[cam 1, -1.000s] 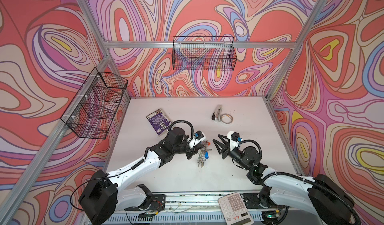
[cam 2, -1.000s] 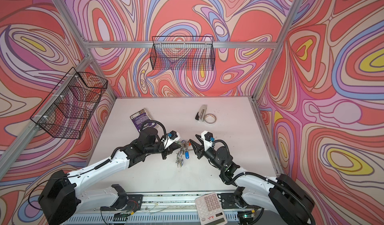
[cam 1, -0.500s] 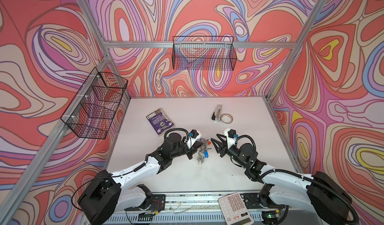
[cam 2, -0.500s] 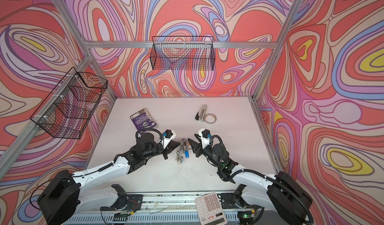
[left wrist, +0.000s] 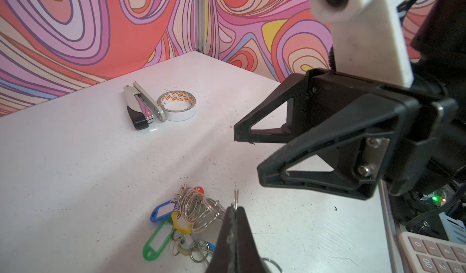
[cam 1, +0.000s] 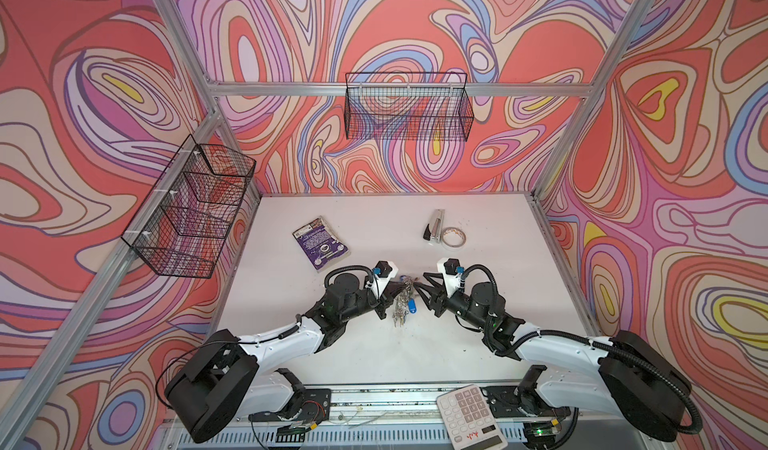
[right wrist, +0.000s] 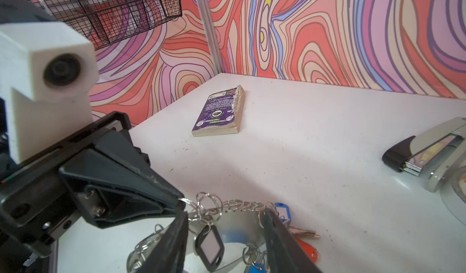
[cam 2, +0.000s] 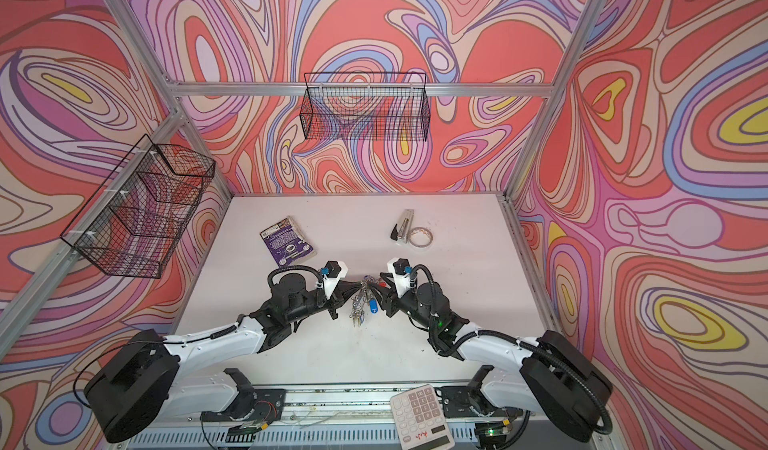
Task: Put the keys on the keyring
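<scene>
**A:** How many pincers, and how do they stand?

**B:** Two, facing tip to tip. The left pincer (left wrist: 235,208) is clenched and nips one small ring (left wrist: 236,196). The right pincer (left wrist: 247,155) is released, its fingers apart with nothing between them.

**A:** Where is the key?

**B:** There is one black-tagged key (right wrist: 209,246), just past the right pincer's tips. In the right wrist view it shows between the two fingers, in front of the keyring (right wrist: 239,223). Its label window is plain white. I cannot tell whether its ring joins the plate.

**A:** And the keyring?

**B:** It is one grey plate, between the pincers and just under their tips in both top views. I cannot tell whether it lies flat on the table (cam 1: 332,344).

**A:** What other tags are on it?

**B:** There are two blue tags (left wrist: 161,210), one yellow tag (left wrist: 182,225), one green tag (left wrist: 155,244) and one orange tag (right wrist: 305,251).

**A:** What lies farther out?

**B:** Beyond the right pincer, towards the back wall, lie one stapler (cam 1: 434,227) and one tape roll (cam 1: 454,238), seemingly touching. The roll's core has orange print, too small to read. Beyond the left pincer lies one purple book (cam 1: 321,244) with a barcode and unreadable text. Between the arms' bases, at the front edge, sits one calculator (cam 1: 471,416) with a red scribble I cannot read. Two baskets (cam 1: 409,111) hang on the walls, well apart.
</scene>
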You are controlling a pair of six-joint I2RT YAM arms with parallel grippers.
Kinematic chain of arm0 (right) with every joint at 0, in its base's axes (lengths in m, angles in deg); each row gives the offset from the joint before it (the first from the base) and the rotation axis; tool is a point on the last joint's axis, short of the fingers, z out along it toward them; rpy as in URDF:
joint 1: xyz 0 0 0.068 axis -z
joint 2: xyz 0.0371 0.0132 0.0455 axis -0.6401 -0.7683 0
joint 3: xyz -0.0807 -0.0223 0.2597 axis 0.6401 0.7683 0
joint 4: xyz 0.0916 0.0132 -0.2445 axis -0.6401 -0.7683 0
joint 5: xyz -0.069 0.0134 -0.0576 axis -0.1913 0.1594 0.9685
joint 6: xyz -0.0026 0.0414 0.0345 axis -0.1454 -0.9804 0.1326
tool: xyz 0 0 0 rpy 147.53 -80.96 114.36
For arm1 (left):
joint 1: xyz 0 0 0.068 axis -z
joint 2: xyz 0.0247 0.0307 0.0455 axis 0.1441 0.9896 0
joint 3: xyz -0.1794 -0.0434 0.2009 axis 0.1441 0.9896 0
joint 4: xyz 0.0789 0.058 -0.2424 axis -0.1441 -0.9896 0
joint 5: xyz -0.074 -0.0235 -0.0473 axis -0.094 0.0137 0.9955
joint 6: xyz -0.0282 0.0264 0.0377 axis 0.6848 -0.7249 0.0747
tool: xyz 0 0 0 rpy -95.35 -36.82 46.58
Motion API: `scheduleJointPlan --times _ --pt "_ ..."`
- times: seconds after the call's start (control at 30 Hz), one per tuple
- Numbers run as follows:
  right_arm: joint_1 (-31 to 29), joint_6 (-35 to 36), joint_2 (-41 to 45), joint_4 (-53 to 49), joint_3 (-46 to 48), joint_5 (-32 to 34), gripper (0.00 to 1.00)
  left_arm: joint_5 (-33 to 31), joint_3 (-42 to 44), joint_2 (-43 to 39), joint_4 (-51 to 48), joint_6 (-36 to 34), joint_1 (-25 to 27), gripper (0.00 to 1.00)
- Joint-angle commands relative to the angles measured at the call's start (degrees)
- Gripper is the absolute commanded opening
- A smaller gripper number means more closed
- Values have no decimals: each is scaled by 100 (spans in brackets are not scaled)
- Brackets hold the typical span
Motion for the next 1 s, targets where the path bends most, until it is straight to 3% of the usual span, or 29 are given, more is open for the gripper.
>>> scheduleJointPlan --times 0.0,0.33,0.67,0.97 --pt "-25 -82 -151 31 -177 -387 50 -46 145 153 750 124 12 0" --pt "-24 -205 -604 30 -375 -781 46 85 299 527 1449 190 9 0" --pt "-11 -232 -637 118 -347 -795 30 181 383 526 1336 106 1 0" --pt "436 -590 -460 579 -110 -1394 33 1406 297 429 982 172 -534 0"
